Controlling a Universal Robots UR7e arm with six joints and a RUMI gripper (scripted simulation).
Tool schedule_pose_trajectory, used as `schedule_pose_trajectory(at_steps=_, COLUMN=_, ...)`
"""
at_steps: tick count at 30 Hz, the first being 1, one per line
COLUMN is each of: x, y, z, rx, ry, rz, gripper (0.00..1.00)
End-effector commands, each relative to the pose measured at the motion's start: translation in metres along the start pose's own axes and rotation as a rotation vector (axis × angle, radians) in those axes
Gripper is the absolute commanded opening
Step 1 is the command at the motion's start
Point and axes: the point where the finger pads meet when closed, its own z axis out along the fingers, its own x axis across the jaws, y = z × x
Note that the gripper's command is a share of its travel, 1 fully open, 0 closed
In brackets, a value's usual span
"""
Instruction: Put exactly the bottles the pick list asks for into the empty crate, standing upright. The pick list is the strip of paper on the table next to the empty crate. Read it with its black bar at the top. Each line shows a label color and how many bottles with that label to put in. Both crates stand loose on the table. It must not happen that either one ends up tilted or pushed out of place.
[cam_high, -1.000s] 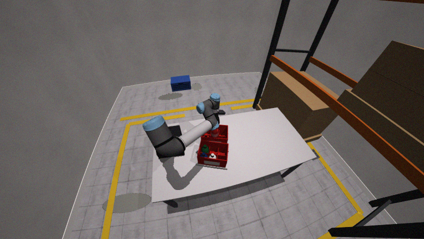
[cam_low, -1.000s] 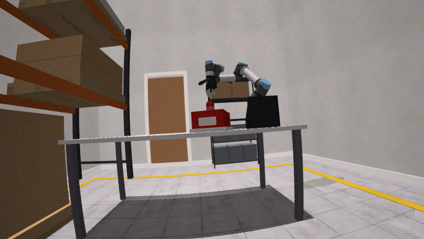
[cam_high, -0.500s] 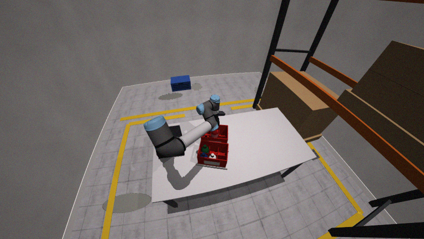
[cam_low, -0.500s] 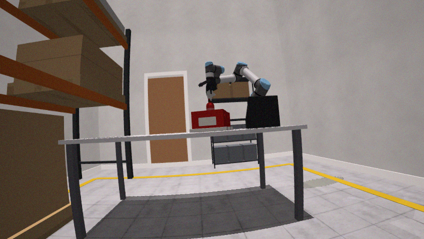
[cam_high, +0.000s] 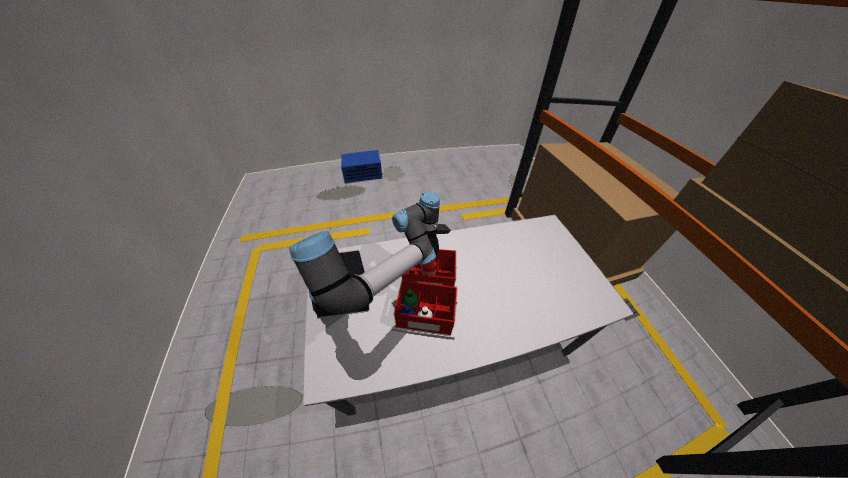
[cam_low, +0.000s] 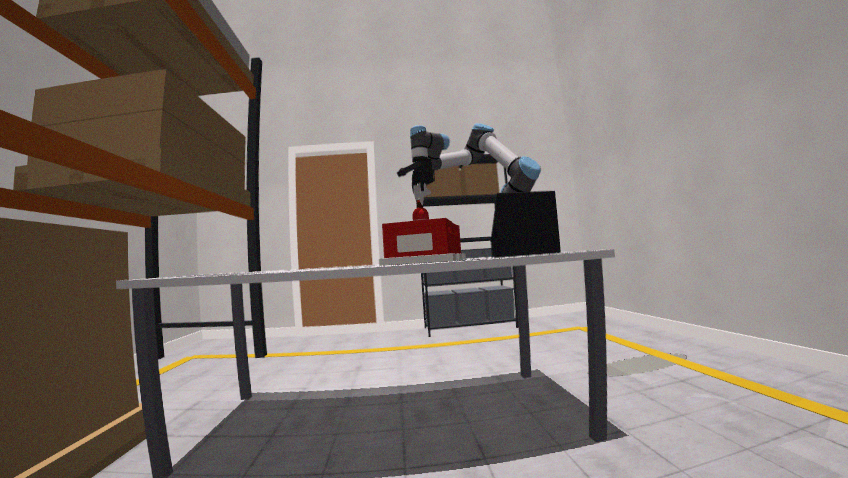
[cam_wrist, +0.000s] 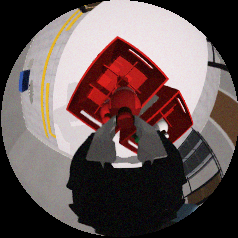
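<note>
Gripping a rounded, glossy red bottle, claw (cam_low: 419, 198) (cam_wrist: 124, 116) nearly closed, above boxy, apparently plastic red crates (cam_high: 428, 325) (cam_low: 391, 243) (cam_wrist: 93, 61)

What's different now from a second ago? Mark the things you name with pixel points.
The gripper (cam_low: 419, 202) (cam_wrist: 124, 116) has come down slightly, carrying the red bottle (cam_high: 429, 268) (cam_low: 419, 213) (cam_wrist: 124, 98) lower toward the far crate (cam_high: 453, 270) (cam_low: 389, 242) (cam_wrist: 90, 73). Nothing was newly grabbed or released. Both that crate and the near crate (cam_high: 446, 327) (cam_wrist: 187, 109), with its green, blue and white bottles, stayed put.
</note>
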Motion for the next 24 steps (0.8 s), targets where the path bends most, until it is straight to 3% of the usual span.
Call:
schedule_pose_trajectory(at_steps=1, x=0.000, y=0.000, z=0.002, rx=0.002, ry=0.000, rz=0.001, gripper=0.00)
schedule_pose_trajectory(at_steps=24, x=0.000, y=0.000, z=0.023, rx=0.002, ry=0.000, rz=0.001, gripper=0.00)
